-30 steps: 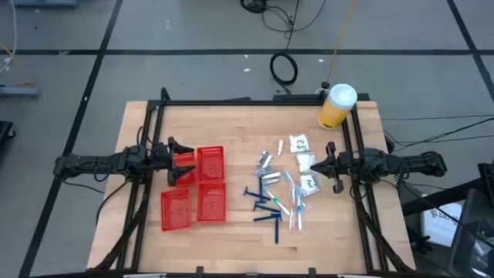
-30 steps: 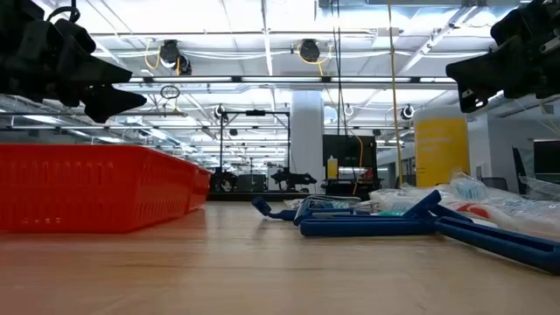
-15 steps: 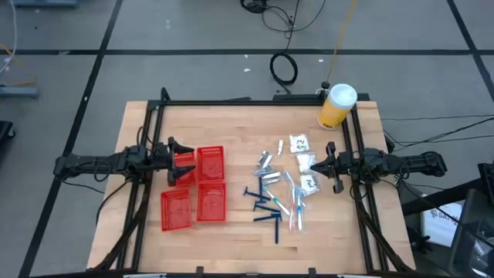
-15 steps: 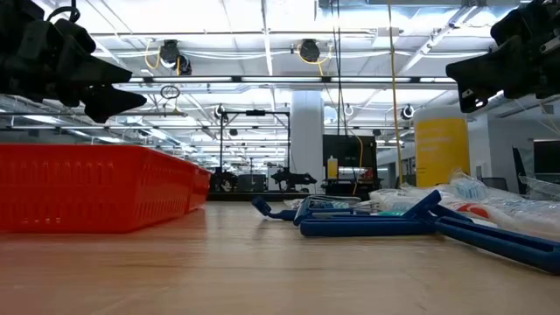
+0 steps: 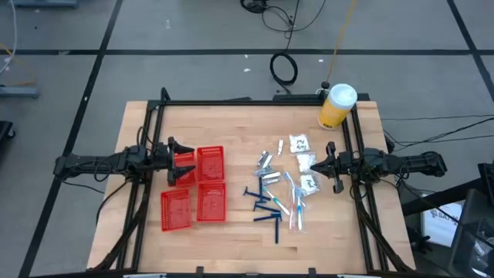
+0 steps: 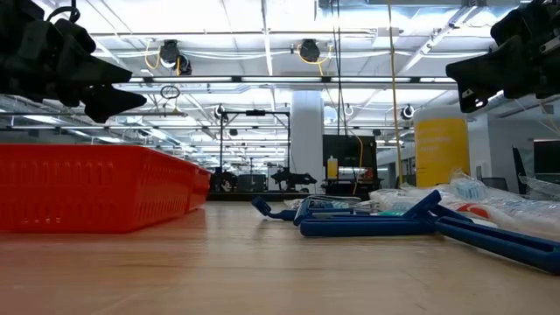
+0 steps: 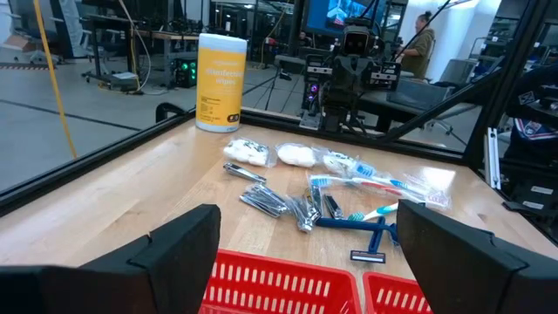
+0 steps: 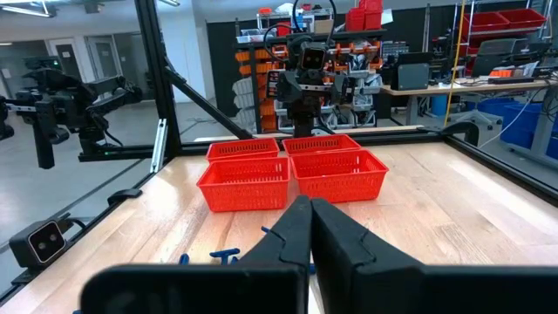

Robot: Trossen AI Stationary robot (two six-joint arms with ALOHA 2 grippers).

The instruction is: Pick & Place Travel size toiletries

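The travel size toiletries (image 5: 282,185) lie loose on the wooden table, right of centre. They are dark blue razors (image 5: 266,207), wrapped toothbrushes (image 5: 294,198), silver tubes (image 5: 267,165) and white packets (image 5: 302,153). In the left wrist view the same toiletries (image 7: 340,196) show beyond the baskets. My left gripper (image 5: 181,162) hovers open and level at the left side, above the left edge of the red baskets (image 5: 210,164). My right gripper (image 5: 329,164) hovers shut and level at the right side, just right of the packets. Both are clear of the table.
Several red mesh baskets (image 5: 193,202) stand in a block left of centre. A yellow jar with a white lid (image 5: 336,106) stands at the far right corner. A black frame (image 5: 255,101) runs along the table's far edge and sides. Bare wood lies along the near edge.
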